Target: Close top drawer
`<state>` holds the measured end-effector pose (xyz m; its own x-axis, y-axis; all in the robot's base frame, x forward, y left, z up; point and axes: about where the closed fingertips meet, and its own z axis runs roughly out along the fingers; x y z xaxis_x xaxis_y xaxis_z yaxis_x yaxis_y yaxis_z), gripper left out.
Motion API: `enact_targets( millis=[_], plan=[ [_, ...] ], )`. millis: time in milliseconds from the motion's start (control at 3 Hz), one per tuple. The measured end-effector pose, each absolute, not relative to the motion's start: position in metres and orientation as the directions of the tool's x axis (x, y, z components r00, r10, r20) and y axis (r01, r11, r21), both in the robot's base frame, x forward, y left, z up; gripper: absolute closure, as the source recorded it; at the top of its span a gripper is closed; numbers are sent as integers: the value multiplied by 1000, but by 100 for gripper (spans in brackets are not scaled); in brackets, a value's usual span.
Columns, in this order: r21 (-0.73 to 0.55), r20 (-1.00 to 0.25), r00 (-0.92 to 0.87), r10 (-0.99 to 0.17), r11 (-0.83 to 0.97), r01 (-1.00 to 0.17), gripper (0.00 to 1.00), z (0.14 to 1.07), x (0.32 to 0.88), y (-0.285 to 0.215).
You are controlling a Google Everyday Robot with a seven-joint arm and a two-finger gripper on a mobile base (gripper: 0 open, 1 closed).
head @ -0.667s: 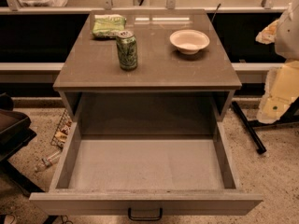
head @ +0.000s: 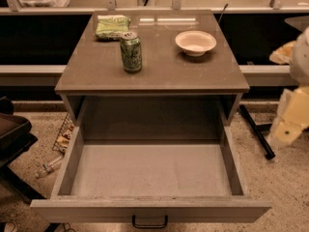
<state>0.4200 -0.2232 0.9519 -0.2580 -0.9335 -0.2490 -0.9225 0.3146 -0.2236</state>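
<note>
Top drawer (head: 149,210): empty, rigid, likely light; push its flat front. Gripper (head: 286,129) sits off to its right; it is open.

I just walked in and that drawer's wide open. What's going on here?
The wide grey-taupe top drawer with its small black handle is pulled far out and empty, not yet closed. The robot's cream-coloured gripper hangs right of the cabinet, clear of the drawer. On the brown cabinet top stand a green drink can and a round white bowl, with a green snack bag behind.
</note>
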Motion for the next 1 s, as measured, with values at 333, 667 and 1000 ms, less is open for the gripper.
enact_targets(
  millis=[333,667,1000],
  plan=[
    [-168,-293,-324,-900,382,-909,14,912,390,-235],
    [-110,-325,-397,-858,451,-886,38,860,355,-246],
    [-77,-355,-435,-827,490,-868,61,821,324,-249]
  ],
)
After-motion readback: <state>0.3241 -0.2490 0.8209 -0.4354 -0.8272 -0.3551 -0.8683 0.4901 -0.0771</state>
